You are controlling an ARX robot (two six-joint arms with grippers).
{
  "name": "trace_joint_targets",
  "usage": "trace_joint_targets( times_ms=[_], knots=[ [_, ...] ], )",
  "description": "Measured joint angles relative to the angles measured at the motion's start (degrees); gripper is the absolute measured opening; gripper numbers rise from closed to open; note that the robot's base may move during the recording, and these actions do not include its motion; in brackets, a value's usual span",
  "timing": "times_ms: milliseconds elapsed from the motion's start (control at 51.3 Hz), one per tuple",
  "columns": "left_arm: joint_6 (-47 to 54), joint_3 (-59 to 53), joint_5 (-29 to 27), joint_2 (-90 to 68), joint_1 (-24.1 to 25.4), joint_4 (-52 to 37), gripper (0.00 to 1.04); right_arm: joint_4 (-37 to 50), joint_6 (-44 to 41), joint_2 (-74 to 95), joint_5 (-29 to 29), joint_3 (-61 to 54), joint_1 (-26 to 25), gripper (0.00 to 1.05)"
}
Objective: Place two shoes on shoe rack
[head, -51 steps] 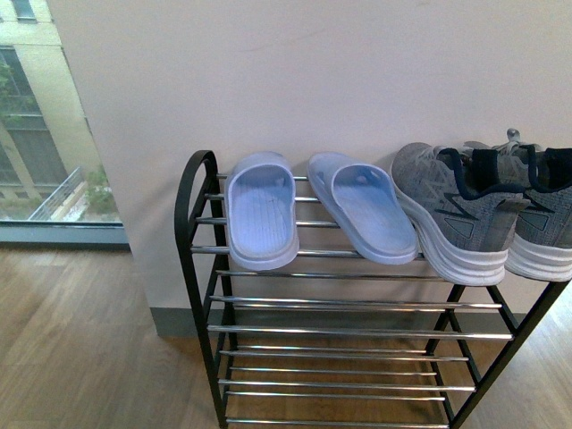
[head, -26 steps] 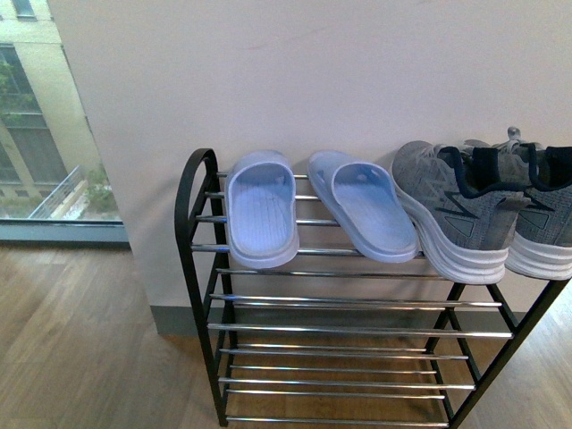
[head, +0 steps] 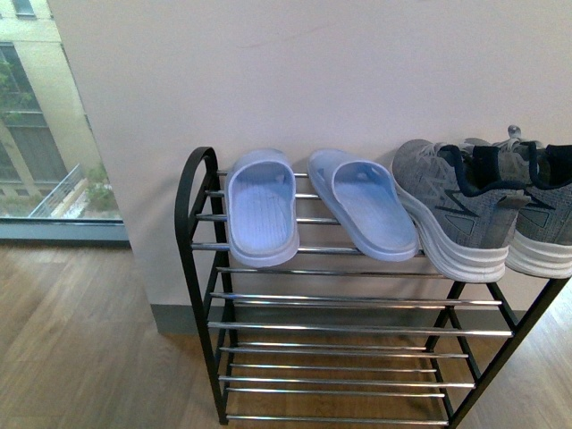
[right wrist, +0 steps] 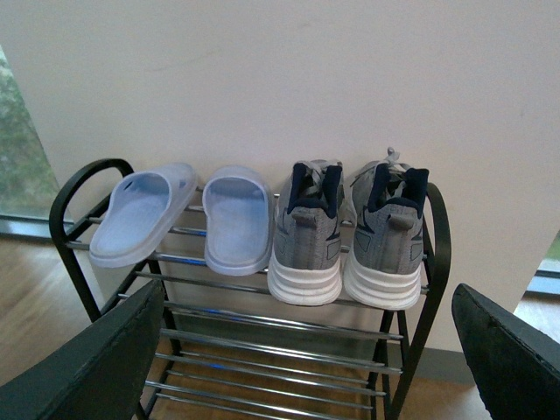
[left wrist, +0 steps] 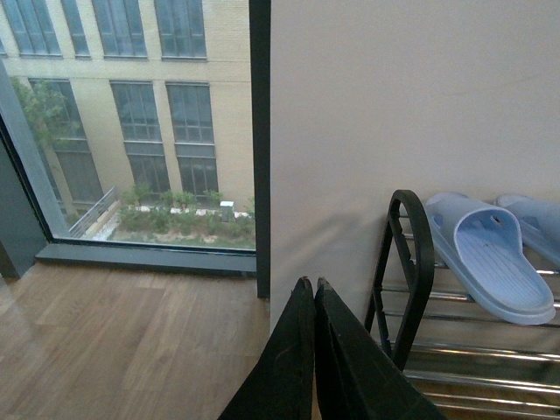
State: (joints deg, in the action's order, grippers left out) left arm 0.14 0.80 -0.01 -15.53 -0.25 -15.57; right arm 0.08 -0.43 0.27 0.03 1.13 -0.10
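**Sneakers racked; both grippers empty**

Sneakers point(right wrist: 346, 232) sat side by side, touching, on the top tier of the shoe rack point(head: 192, 201), just beside two blue slippers point(head: 313, 214). The left gripper point(left wrist: 313, 350) was pinched closed on nothing; the right gripper point(right wrist: 297, 367) was spread wide and held nothing. Each shoe looked light, its knit upper soft and yielding, its sole stiff. The padded heel collar seemed the surest hold.
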Motion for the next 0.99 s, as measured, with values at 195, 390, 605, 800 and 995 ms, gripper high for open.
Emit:
trace_joint_targets(
  times_ms=[195, 390, 605, 800, 995],
  knots=[
    [0.0, 0.0, 0.0, 3.4, 0.0, 3.4, 0.01, 0.0, 0.0, 0.0, 0.0, 0.0, 0.0, 0.95],
    [0.0, 0.0, 0.0, 8.1, 0.0, 9.1, 0.01, 0.0, 0.0, 0.0, 0.0, 0.0, 0.0, 0.95],
    [0.0, 0.0, 0.0, 14.5, 0.1, 15.6, 0.01, 0.0, 0.0, 0.0, 0.0, 0.0, 0.0, 0.95],
    [-0.1, 0.0, 0.0, 14.6, 0.1, 15.6, 0.02, 0.0, 0.0, 0.0, 0.0, 0.0, 0.0, 0.95],
    [0.0, 0.0, 0.0, 14.6, 0.1, 15.6, 0.32, 0.0, 0.0, 0.0, 0.0, 0.0, 0.0, 0.95]
  ],
)
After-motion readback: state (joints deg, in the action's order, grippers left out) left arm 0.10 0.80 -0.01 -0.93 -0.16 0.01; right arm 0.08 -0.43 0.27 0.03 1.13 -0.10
